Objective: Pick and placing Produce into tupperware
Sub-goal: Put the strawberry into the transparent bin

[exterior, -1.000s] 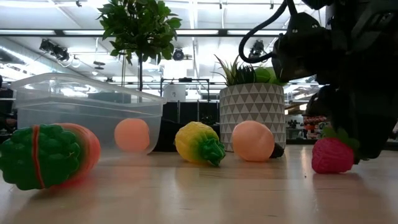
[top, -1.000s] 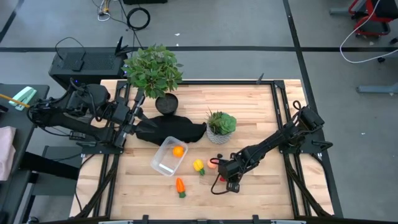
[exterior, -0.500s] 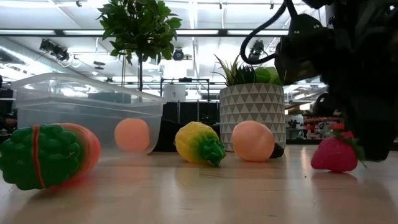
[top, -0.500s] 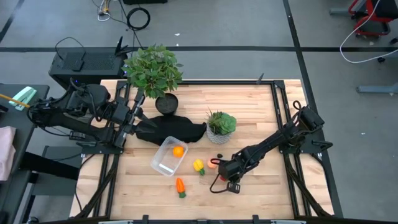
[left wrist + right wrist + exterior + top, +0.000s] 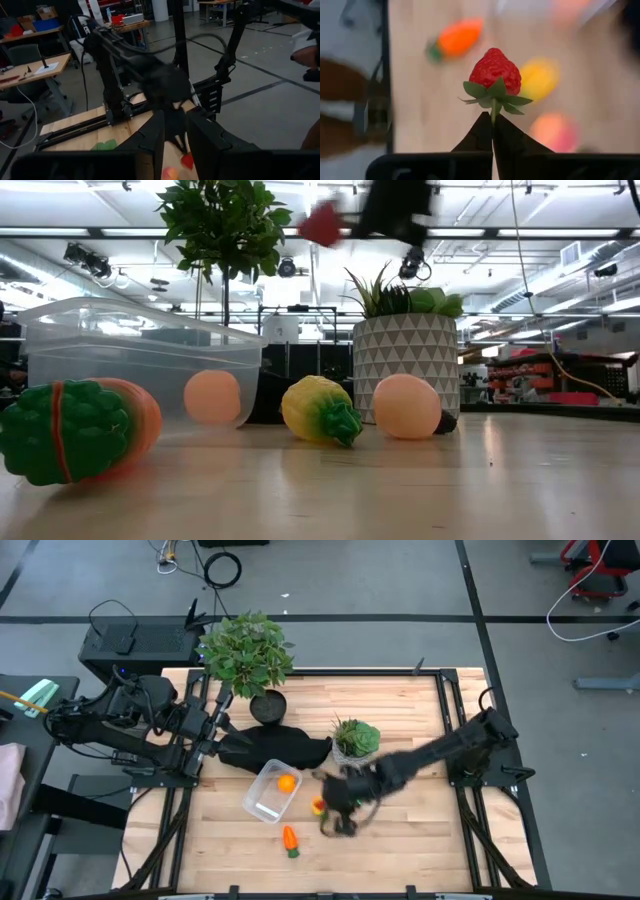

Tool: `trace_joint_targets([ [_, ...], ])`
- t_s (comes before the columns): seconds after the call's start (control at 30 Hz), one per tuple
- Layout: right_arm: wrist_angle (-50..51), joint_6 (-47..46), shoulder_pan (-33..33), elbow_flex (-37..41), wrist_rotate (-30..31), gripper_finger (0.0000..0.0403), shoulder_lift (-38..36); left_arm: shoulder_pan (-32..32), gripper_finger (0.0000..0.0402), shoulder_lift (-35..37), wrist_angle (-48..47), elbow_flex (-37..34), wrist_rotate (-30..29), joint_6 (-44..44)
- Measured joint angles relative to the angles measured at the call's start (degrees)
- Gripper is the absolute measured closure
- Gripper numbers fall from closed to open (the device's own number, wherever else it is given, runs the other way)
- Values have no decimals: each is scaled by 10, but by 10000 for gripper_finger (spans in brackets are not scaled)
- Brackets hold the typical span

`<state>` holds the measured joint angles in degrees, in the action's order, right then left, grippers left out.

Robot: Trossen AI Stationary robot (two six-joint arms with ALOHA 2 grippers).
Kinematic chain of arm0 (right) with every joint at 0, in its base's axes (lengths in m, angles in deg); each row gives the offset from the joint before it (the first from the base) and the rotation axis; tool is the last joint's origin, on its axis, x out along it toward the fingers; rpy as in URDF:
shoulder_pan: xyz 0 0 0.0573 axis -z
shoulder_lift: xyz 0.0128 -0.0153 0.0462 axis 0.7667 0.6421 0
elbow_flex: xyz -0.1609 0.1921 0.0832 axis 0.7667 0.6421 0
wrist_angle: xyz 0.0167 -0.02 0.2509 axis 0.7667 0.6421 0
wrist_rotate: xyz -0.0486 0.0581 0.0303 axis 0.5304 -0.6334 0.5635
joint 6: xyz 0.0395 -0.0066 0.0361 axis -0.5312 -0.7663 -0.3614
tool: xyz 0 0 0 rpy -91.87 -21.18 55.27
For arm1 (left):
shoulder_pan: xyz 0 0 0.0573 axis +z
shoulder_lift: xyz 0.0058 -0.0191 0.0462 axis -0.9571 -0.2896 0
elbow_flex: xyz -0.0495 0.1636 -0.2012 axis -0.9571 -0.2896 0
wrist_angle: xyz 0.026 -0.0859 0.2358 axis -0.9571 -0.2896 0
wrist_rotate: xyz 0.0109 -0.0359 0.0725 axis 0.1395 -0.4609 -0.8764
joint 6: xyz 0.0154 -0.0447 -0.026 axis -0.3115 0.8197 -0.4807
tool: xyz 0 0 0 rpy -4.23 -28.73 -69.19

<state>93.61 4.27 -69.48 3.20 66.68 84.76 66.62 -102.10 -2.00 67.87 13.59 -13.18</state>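
Our right arm reaches across the table from its right edge, stretched low toward the middle. Its right gripper (image 5: 492, 122) is raised above the table, fingers pinched together on the green stem of the strawberry (image 5: 495, 71). Our left arm lies folded at the table's left rear edge, its left gripper (image 5: 222, 720) pointing toward the middle, fingers a narrow gap apart and holding nothing.

No readable text, label or number anywhere
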Motion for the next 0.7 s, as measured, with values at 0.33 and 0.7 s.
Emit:
trace_joint_targets([
  [0.33,60,135,120,-170,-95,402,126,0,309,0,-1,0,0,-14],
  [0.7,71,213,159,-252,-215,403,189,0,308,0,-5,0,0,-2],
])
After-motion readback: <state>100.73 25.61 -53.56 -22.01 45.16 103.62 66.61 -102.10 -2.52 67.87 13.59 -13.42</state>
